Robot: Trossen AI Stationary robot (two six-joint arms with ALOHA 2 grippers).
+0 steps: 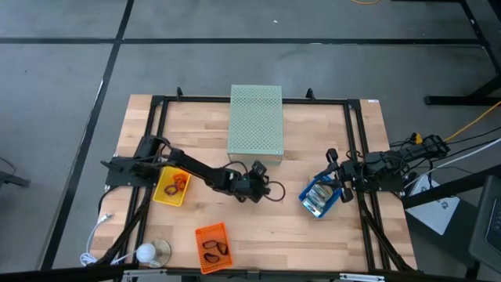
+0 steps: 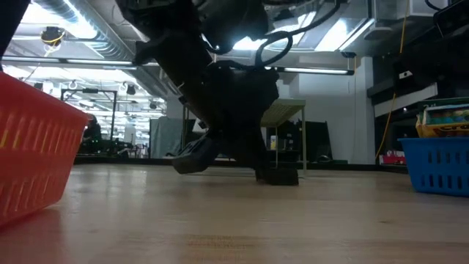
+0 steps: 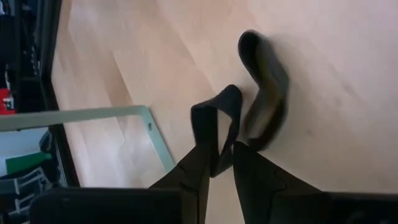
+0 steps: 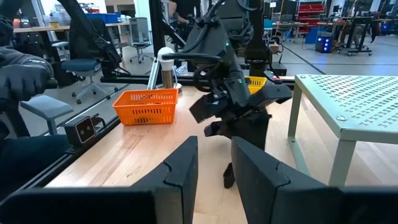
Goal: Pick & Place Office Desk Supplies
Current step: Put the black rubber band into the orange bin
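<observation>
My left gripper (image 1: 261,190) is at mid-table, in front of the green perforated box, pointing down and part open around a thin black loop-shaped piece (image 3: 216,118). A second dark, blurred loop (image 3: 264,93) lies just beyond it on the wood. In the low view, my left gripper (image 2: 277,173) reaches down to the tabletop. My right gripper (image 4: 214,168) is open and empty, hovering at the right edge over the blue tray (image 1: 307,200). That tray holds the printed packets (image 1: 319,196). Rings (image 1: 174,186) lie in the yellow tray and black loops (image 1: 213,249) in the orange tray. My left gripper has the black loop-shaped piece between its two parted fingers, on the strip's lower end (image 3: 219,158). The fingers come from above, pointing down. The folded top of the loop (image 3: 211,112) sticks out past the fingertips. Whether it rests on the table, I cannot tell.
The pale green perforated box (image 1: 255,120) stands at the far middle on legs. The yellow tray (image 1: 160,196) sits at the left and the orange tray (image 1: 202,233) near the front. A white round object (image 1: 147,252) lies at the near-left corner. Bare wood lies between the grippers.
</observation>
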